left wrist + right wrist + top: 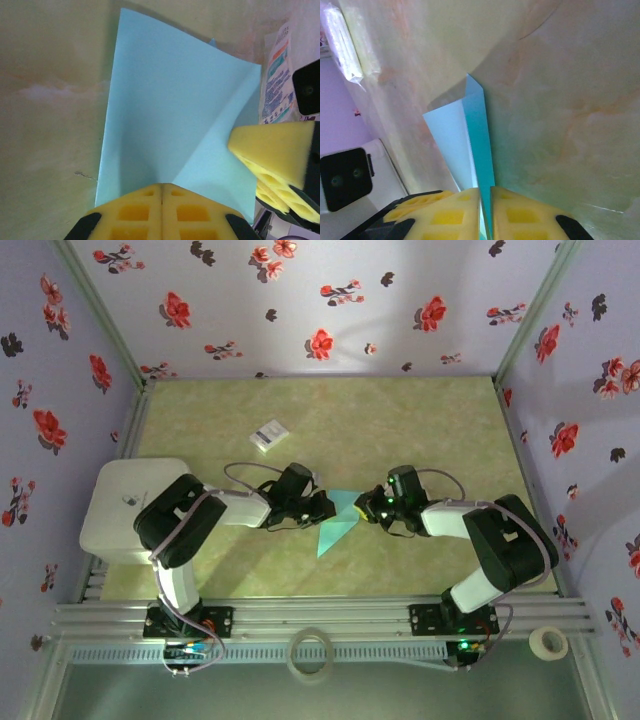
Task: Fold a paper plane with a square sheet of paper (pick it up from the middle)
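Teal square sheet of paper (335, 523), partly folded into a kite-like shape with its tip toward 7 o'clock, at the middle of the pale green counter (420, 435) in the overhead view. Left jaws at its 9 o'clock edge, right jaws at its 3 o'clock edge, facing each other across it. From the left wrist: yellow foam pads (135, 212) pressed together at 6 o'clock, clamped on the near edge of the sheet, a diagonal crease running up toward 1 o'clock. Other arm's yellow pad (270, 150) at 4 o'clock, over the sheet's corner, contact uncertain. From the right wrist: pads (520, 215) all but together, a sliver of teal pinched between, a narrow folded flap rising toward 12 o'clock. Small white card (268, 434) well apart at 11 o'clock. Printed card (277, 75) just beside the sheet at 2 o'clock in the left wrist view. Likely step: setting a fold. Best done by pinning one side flat, matching edges before pressing, running along the crease from the middle outward, and letting go slowly to avoid dragging or tearing such thin paper.
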